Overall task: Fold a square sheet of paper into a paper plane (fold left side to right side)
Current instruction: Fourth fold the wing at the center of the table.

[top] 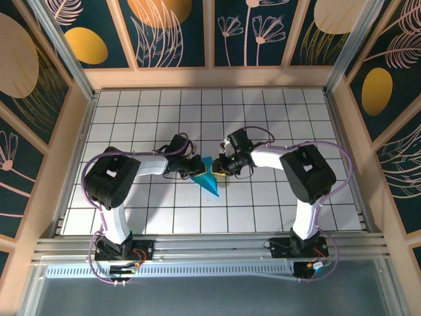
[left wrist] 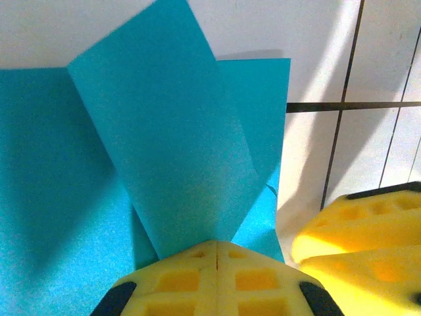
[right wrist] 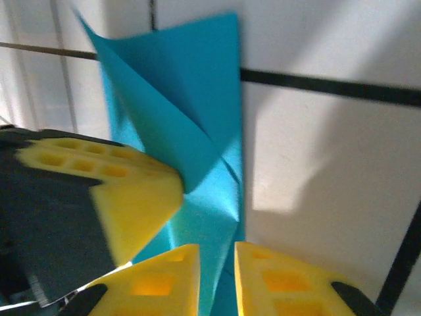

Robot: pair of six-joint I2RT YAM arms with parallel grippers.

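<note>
- Table: white, ruled into square tiles by dark lines, boxed in by patterned panels.
- Left arm: bent inward from the near edge, reaching toward mid-table.
- Right arm: bent inward the same way, meeting the left over the same tiles.
- Paper: cyan-blue, partly folded, lying mid-table between the two grippers. From above, narrows to a point aimed at the near edge. From the left wrist, one flap raised off the flat layers beneath it. From the right wrist, a long straight edge along a tile, with diagonal creases.
- Left gripper: yellow pads pressed together with no gap, pinching the base of the raised flap. From above, sits at the paper's left side.
- Right gripper: yellow fingers a narrow gap apart, with paper showing between them; cannot tell whether either pad touches it. From above, sits at the paper's right side, just beside the left gripper.
</note>
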